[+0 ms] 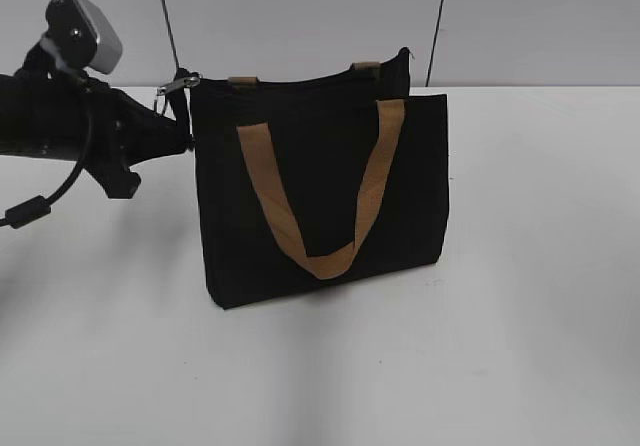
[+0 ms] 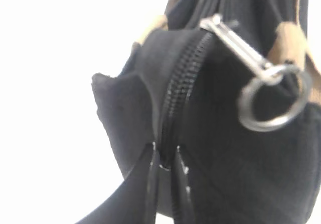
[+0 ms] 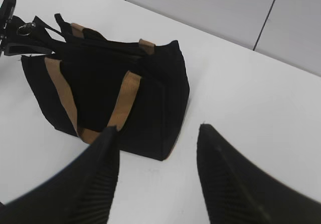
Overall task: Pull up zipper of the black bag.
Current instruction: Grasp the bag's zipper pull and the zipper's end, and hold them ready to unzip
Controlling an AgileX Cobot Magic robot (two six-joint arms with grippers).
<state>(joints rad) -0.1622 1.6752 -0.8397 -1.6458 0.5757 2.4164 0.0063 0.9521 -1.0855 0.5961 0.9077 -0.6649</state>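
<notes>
Zipper [image 2: 175, 103] sits at left end of black bag [image 1: 320, 196], bag upright mid-table. Left gripper [image 2: 165, 163] fingers pinched on fabric tab under zipper end. Right gripper [image 3: 155, 174] spread wide, empty, near side. Risk: soft floppy cloth slips or bag tips if silver ring pull [image 2: 273, 101] gets yanked. Coarse teeth, woven tan straps [image 1: 325, 191].

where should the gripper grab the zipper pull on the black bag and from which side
Grip the silver ring, hanging free off the clasp at the zipper end by the left gripper. It sticks out past the black bag at its top left corner, so probably come from that end, fingers pinching the ring's flat faces. The right gripper is open, away from the bag.
</notes>
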